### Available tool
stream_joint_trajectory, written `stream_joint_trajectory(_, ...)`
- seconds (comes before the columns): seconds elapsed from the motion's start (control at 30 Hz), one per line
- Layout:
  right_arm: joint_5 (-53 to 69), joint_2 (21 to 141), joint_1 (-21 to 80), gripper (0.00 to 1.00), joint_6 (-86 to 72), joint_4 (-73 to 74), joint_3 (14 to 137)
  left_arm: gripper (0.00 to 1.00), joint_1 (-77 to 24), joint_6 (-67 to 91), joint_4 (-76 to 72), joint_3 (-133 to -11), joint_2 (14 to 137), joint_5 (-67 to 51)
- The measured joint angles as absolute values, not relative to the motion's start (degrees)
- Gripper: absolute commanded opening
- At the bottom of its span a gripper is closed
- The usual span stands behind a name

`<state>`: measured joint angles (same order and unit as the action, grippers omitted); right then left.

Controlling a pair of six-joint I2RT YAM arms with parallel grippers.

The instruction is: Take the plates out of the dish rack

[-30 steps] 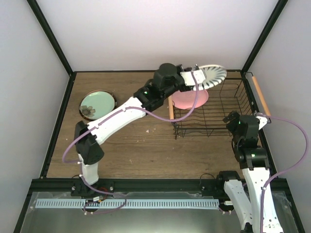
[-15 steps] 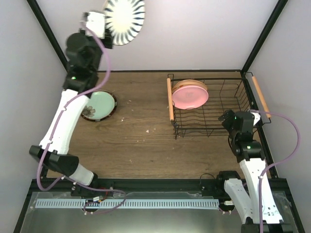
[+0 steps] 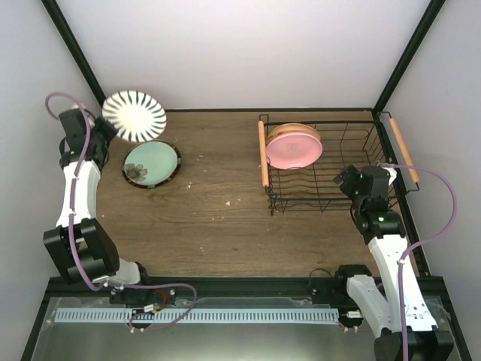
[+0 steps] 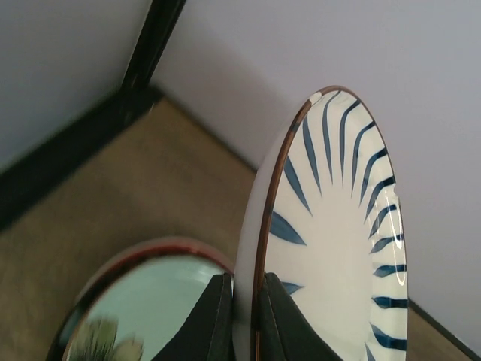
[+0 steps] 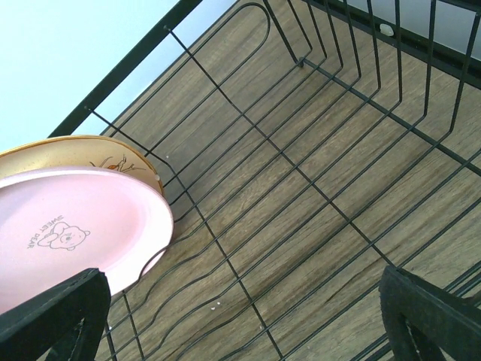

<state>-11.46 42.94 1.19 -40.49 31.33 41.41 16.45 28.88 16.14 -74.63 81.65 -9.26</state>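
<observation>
My left gripper point(image 3: 106, 125) is shut on the rim of the white plate with dark radial stripes point(image 3: 134, 116) and holds it tilted at the far left, just above the mint green plate point(image 3: 152, 162). The mint plate lies on a red-rimmed plate on the table. In the left wrist view the pads point(image 4: 218, 312) pinch the striped plate point(image 4: 338, 241) over the mint plate point(image 4: 150, 304). The black wire dish rack point(image 3: 342, 197) holds the pink plate point(image 3: 294, 151) and the tan plate point(image 3: 294, 130) behind it. My right gripper point(image 3: 347, 180) is open over the rack's near right part. Both plates show in the right wrist view, pink point(image 5: 75, 226) and tan point(image 5: 83, 154).
The rack's wooden handles run along its left side point(image 3: 263, 154) and right side point(image 3: 403, 149). Black frame posts point(image 3: 74, 53) stand at the back corners. The side walls are close to both arms.
My left arm swung the striped plate from the rack, high up over the back left, then down to just above the mint plate. My right gripper shifted a little left over the rack.
</observation>
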Motion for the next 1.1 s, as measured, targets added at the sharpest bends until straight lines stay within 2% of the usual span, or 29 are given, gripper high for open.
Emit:
stream_joint_trajectory(0.27, -11.44, 42.98, 1.19, 1.0, -39.79, 31.2, 41.41, 0.04, 22.17, 42.17, 15.09, -60.4, 81.14, -19.03)
stream_joint_trajectory(0.6, -11.46, 43.44, 1.19, 1.0, -39.81, 31.27, 41.5, 0.04, 23.97, 49.78, 4.64, -48.73, 81.91, -27.11)
stream_joint_trajectory(1.1, -11.51, 43.42, 1.19, 1.0, -39.81, 31.68, 41.52, 0.04, 23.97, 50.68, -3.99, -43.31, 86.37, -28.49)
